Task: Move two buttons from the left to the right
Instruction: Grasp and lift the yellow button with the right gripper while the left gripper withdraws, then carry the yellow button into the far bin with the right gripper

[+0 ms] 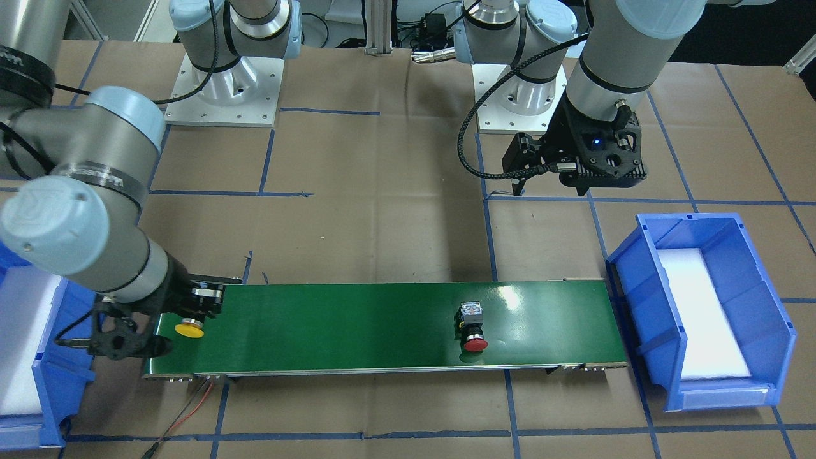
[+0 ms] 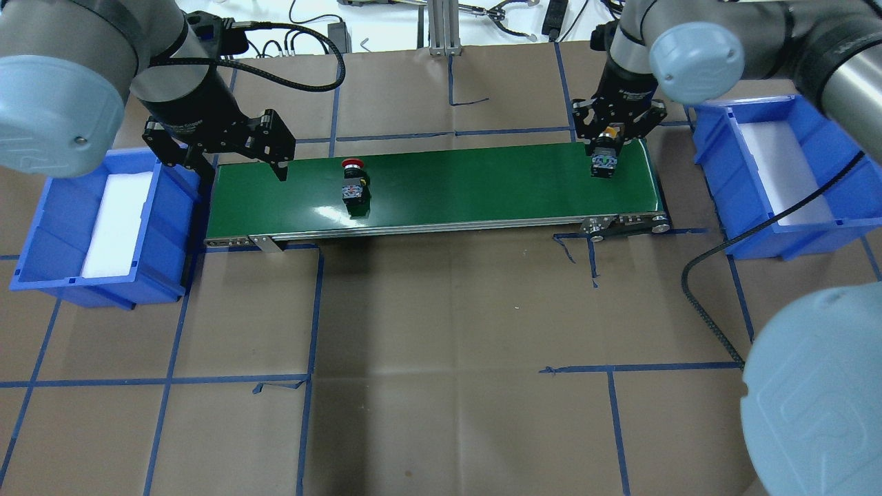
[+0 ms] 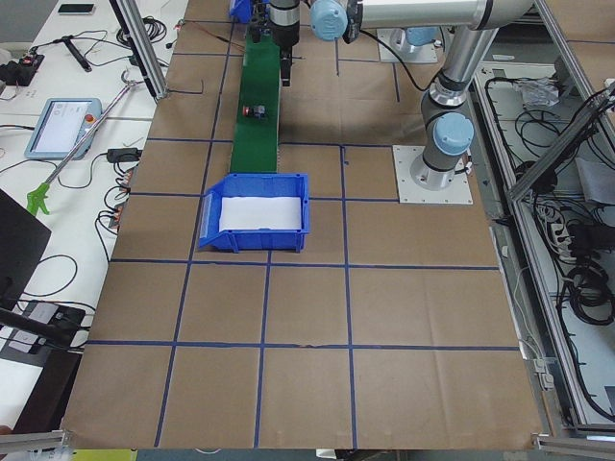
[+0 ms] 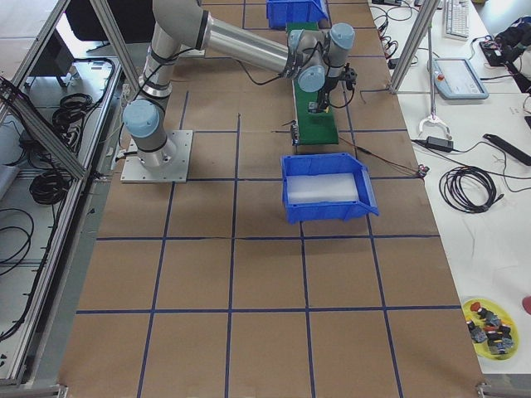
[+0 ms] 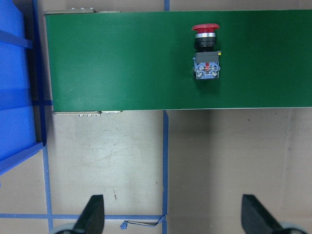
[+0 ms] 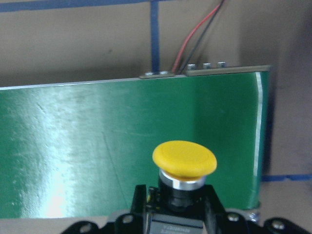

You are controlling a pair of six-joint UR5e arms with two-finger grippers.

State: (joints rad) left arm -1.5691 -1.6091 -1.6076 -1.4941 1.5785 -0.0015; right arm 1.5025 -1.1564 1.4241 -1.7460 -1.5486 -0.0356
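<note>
1. The right gripper (image 2: 606, 145) is clamped on the yellow button (image 6: 184, 158) at the right end of the green belt (image 2: 482, 186), near the right blue bin (image 2: 710, 151).
2. The red button (image 2: 353, 180) lies on its side on the belt, towards the left end.
3. The left gripper (image 2: 238, 157) hangs above that end with its fingers spread and nothing held, beside the left blue bin (image 2: 62, 227).

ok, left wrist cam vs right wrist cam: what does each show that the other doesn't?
Left wrist only: the red button lying on its side, a blue bin, the left gripper open and empty. Right wrist only: the yellow button clamped in the right gripper, wires past the belt's end. Both: the green belt on brown paper with blue tape.
</note>
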